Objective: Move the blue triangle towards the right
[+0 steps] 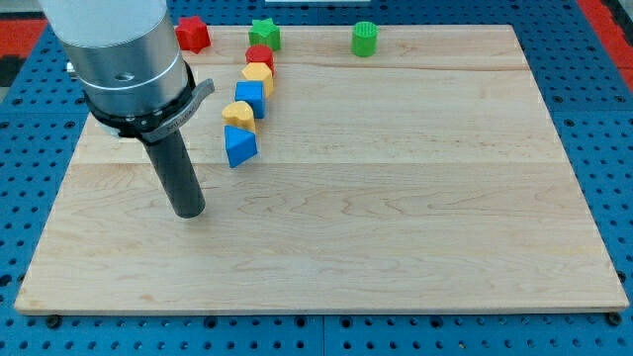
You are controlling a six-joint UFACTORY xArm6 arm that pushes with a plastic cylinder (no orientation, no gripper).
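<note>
the blue triangle point(239, 146) is located up and to the view's right of my tip point(190, 212), not touching. no fingers are fitted; the rod is bare. the tip is to be brought to the triangle's left side.

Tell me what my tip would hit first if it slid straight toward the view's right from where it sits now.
Probably nothing. My tip sits below and left of the blue triangle, so a straight slide rightward would likely pass under it over bare board. Depth is hard to judge from this one view.
</note>
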